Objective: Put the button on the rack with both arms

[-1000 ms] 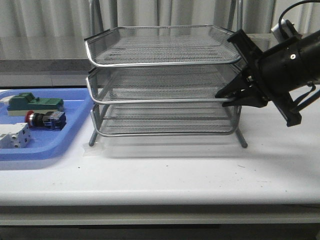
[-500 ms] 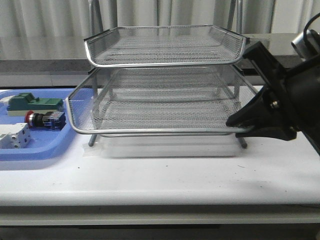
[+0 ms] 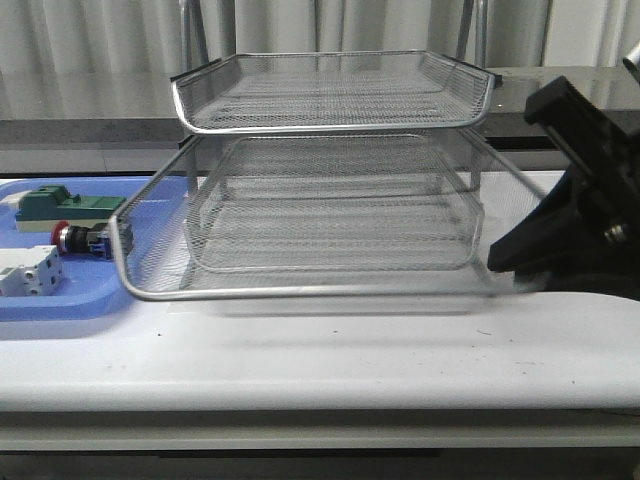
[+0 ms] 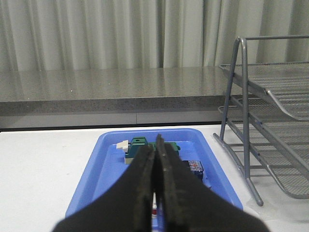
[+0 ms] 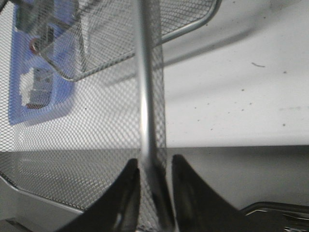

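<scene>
Three tiers are counted on the rack; the middle tray is now seen drawn far out toward the camera, its front rim well forward of the top tier, whereas earlier it sat flush within the frame and after that was only partly out. The tray's front rim sits loosely between the fingers of the right gripper, as seen in the right wrist view; in the front view that gripper has been carried nearer the camera and lower than before. The left gripper is seen pressed together, nothing held, pointing level toward the blue tray. The button lies in the blue tray, left of the rack, position unchanged, now partly overlapped by the tray's left corner. A green block and a white block lie beside it.
</scene>
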`<move>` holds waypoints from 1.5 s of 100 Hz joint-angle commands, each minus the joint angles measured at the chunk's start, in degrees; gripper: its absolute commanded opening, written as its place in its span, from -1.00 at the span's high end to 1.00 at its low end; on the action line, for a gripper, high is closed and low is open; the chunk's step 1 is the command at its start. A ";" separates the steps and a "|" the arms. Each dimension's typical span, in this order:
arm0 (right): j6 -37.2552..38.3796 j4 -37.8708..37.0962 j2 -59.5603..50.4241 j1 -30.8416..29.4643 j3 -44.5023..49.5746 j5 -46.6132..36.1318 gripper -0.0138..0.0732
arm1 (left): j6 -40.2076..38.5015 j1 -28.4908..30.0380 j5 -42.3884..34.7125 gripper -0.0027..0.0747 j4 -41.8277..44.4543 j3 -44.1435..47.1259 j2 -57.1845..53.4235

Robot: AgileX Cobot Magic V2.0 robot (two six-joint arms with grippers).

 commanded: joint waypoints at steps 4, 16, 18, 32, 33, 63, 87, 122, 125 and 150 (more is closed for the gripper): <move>-1.38 -1.02 -2.87 -0.04 -0.82 0.72 -0.33 | -0.35 0.24 -4.17 0.98 0.05 2.73 -1.82; -1.38 -2.82 -4.83 -0.04 -0.82 0.25 -0.55 | -0.35 0.24 -4.17 0.98 0.05 2.73 -1.82; -1.33 -3.10 -5.27 -0.04 -0.82 0.15 -0.55 | -0.35 0.24 -4.17 0.98 0.05 2.73 -1.82; -0.90 -5.54 -8.70 -0.04 -0.82 -0.46 -0.55 | -0.35 0.24 -4.17 0.98 0.05 2.73 -1.82; -0.82 -5.77 -9.08 -0.04 -0.82 -0.53 -0.55 | -0.35 0.24 -4.17 0.98 0.05 2.73 -1.82; 15.79 -25.48 -17.59 -0.40 -1.02 -1.73 -0.55 | -0.35 0.24 -4.17 0.98 0.05 2.73 -1.82; 35.58 -52.16 -25.57 -5.49 -4.87 6.86 -0.40 | -0.35 0.24 -4.17 0.98 0.05 2.73 -1.82; 50.53 -77.84 -40.80 -8.05 -12.39 19.88 -0.38 | -0.35 0.24 -4.17 0.98 0.05 2.73 -1.82; 51.48 -79.47 -42.01 -8.05 -12.72 20.78 -0.38 | -0.35 0.24 -4.17 0.98 0.05 2.73 -1.82; 53.80 -88.21 -51.49 -8.05 -14.58 26.33 -0.38 | -0.35 0.24 -4.17 0.98 0.05 2.73 -1.82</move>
